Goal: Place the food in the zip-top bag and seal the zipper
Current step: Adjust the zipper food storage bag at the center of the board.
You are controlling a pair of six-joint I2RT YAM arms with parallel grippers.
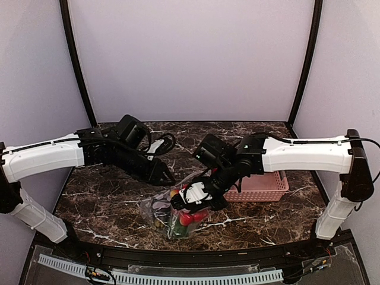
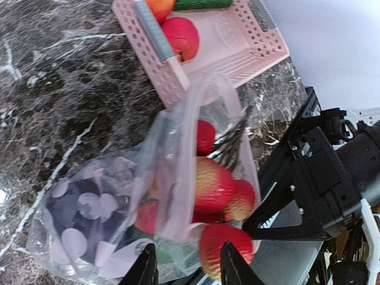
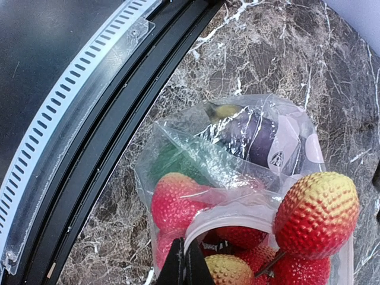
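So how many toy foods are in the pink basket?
3: a red berry by the basket wall, an orange piece just above it, and a green cucumber at the top edge. More may be cut off out of view.

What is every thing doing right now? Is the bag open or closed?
Bag: open, not zipped, partly full.
Strawberries: most are inside the bag, one is at its mouth.
Basket: upright, holds red fruit.
Left gripper: open, by the bag.
Right gripper: shut on the bag's rim.
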